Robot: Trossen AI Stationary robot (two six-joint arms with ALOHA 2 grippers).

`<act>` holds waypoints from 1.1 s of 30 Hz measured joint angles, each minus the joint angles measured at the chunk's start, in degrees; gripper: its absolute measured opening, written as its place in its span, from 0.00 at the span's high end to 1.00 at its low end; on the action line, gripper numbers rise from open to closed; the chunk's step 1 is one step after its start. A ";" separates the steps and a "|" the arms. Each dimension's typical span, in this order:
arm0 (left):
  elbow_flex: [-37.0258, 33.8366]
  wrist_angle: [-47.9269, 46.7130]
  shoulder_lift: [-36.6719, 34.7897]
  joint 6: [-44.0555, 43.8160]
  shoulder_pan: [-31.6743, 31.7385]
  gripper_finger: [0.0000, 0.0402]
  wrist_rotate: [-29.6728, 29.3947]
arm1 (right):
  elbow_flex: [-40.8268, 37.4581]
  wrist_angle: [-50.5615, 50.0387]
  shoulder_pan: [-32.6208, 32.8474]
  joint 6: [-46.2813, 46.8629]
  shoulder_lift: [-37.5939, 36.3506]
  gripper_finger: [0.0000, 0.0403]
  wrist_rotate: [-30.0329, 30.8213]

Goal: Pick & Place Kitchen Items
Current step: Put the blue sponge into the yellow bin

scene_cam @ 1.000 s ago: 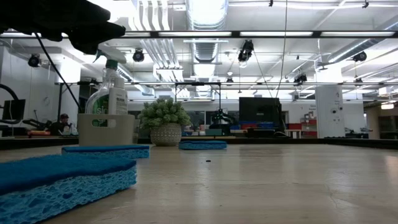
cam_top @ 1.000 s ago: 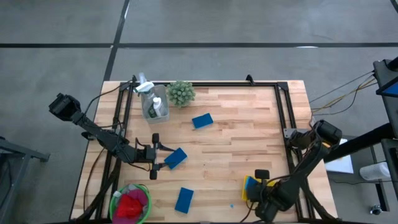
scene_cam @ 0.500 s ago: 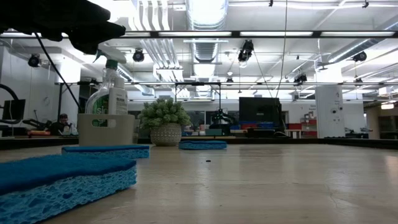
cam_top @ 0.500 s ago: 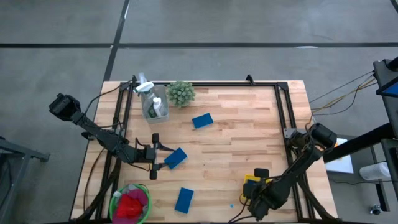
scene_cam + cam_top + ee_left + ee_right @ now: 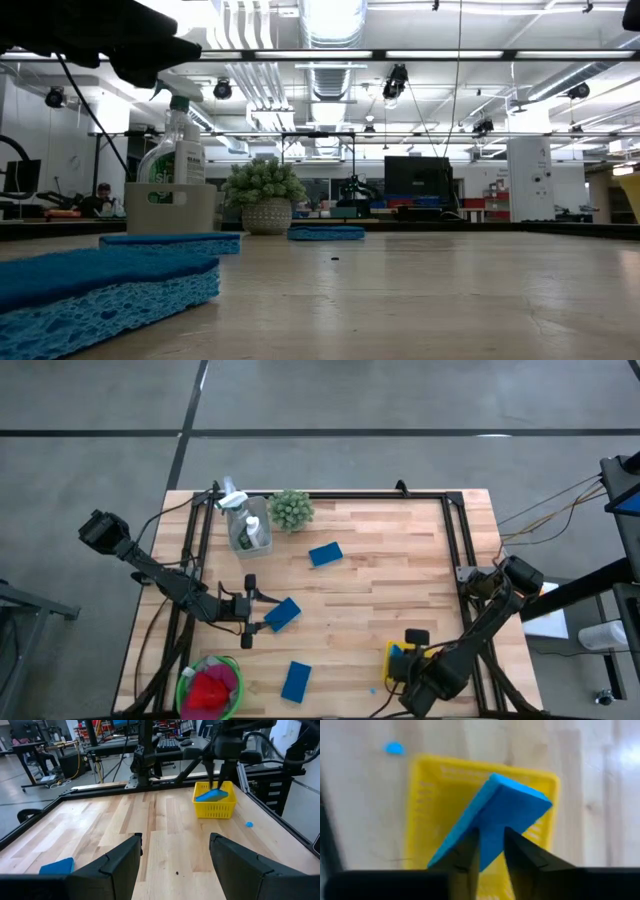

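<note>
My right gripper [image 5: 403,657] is slightly open above a flat blue sponge [image 5: 495,822] in a yellow basket [image 5: 392,662] near the table's near right corner. The sponge also shows in the left wrist view [image 5: 215,796], down in the basket [image 5: 215,809]. My left gripper [image 5: 249,611] is part open and empty at the table's near left, just left of a second blue sponge [image 5: 283,613] that lies flat on the table. Two more blue sponges lie flat, one mid-table [image 5: 325,553] and one near the front edge [image 5: 296,680]. My right gripper's two fingers are both above one flat face of the blue sponge. The fingers [image 5: 218,772] come from above, pointing down. The sponge is tilted below them, its lower part inside the yellow basket's rim [image 5: 485,770].
A grey caddy with a spray bottle [image 5: 246,525] and a small spiky green plant [image 5: 291,508] stand at the far left. A green bowl with red cloth [image 5: 210,686] sits at the near left corner. Black rails [image 5: 455,540] frame the table. A small blue scrap [image 5: 248,824] lies beside the basket.
My right gripper has risen a little and opened slightly over the basket. A yellow edge now shows at the low view's right border.
</note>
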 joint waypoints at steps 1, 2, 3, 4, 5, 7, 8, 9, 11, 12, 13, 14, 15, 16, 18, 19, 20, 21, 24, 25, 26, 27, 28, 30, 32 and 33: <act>0.00 -0.06 0.00 0.00 -0.02 0.41 0.00 | -0.08 -1.28 0.00 0.59 0.00 0.76 0.00; 0.00 -0.06 -0.01 -0.01 -0.01 0.41 0.00 | -0.09 -2.14 -0.04 1.25 0.00 0.71 -0.01; 0.00 -0.05 0.00 -0.02 0.00 0.41 0.00 | -0.09 -2.55 -0.10 1.80 0.00 0.65 0.00; 0.00 -0.05 0.00 -0.03 -0.01 0.41 0.00 | -0.09 -2.96 -0.11 2.17 0.00 0.60 0.00; 0.00 -0.06 -0.01 -0.15 0.00 0.41 0.00 | -0.09 -3.30 -0.11 2.42 0.00 0.54 -0.02; 0.00 -0.05 -0.02 -0.17 0.00 0.41 0.00 | -0.09 -3.29 -0.11 2.59 0.00 0.42 0.00; 0.00 -0.05 0.00 -0.17 -0.01 0.41 0.00 | -0.09 -3.25 -0.11 2.66 0.00 0.36 0.00; 0.00 -0.05 0.00 -0.17 -0.02 0.41 0.00 | -0.09 -3.25 -0.11 2.75 0.00 0.31 0.00; 0.00 -0.05 0.00 -0.16 0.00 0.41 0.00 | -0.09 -3.24 -0.11 2.91 0.00 0.21 0.43; 0.00 -0.05 0.00 -0.15 -0.01 0.41 0.00 | -0.09 -3.25 -0.11 2.93 0.00 0.18 0.75; 0.00 -0.05 0.00 -0.15 -0.02 0.41 0.00 | -0.09 -3.25 -0.11 2.93 0.00 0.15 0.99; 0.00 -0.05 0.00 -0.15 0.00 0.41 0.00 | -0.09 -3.25 -0.11 2.93 0.00 0.13 1.11; 0.00 -0.05 -0.01 -0.15 -0.01 0.41 0.00 | -0.09 -3.25 -0.11 2.93 0.00 0.11 1.24; 0.00 -0.05 0.00 -0.15 -0.02 0.41 0.00 | -0.09 -3.23 -0.11 2.93 0.00 0.10 1.38; 0.00 -0.05 0.00 -0.15 0.00 0.41 0.00 | -0.09 -3.19 -0.11 2.92 0.00 0.09 1.71; 0.00 -0.05 0.00 -0.15 0.00 0.41 0.00 | -0.09 -3.14 -0.11 2.93 0.00 0.09 1.89; 0.00 -0.06 0.00 -0.15 0.00 0.41 0.00 | -0.09 -3.05 -0.11 2.91 0.00 0.09 1.95; 0.00 -0.07 0.00 -0.15 0.00 0.41 0.00 | -0.09 -2.94 -0.11 2.91 0.00 0.09 1.97; 0.00 -0.07 -0.01 -0.13 -0.01 0.41 0.00 | 0.03 -2.79 -0.11 2.84 0.00 0.09 1.96; 0.00 -0.07 0.00 -0.13 0.00 0.41 0.00 | 0.30 -2.79 -0.11 2.79 0.00 0.09 1.96; 0.00 -0.07 -0.01 -0.13 -0.02 0.41 0.00 | 0.65 -2.75 -0.11 2.66 0.00 0.09 1.95; 0.00 -0.07 0.00 -0.13 0.00 0.41 0.00 | 1.07 -2.75 -0.11 2.64 0.00 0.09 1.96; 0.00 -0.07 0.00 -0.13 0.00 0.41 0.00 | 1.55 -2.77 -0.11 2.54 0.00 0.09 1.95; 0.00 -0.07 0.00 -0.12 0.00 0.41 0.00 | 2.56 -2.76 -0.11 2.37 0.00 0.09 2.10; 0.00 -0.09 0.00 -0.11 0.00 0.41 0.00 | 3.70 -2.75 -0.08 1.65 0.00 0.09 2.56; 0.00 -0.07 0.00 -0.11 -0.02 0.41 0.00 | 4.26 -2.72 -0.02 1.22 0.00 0.09 2.73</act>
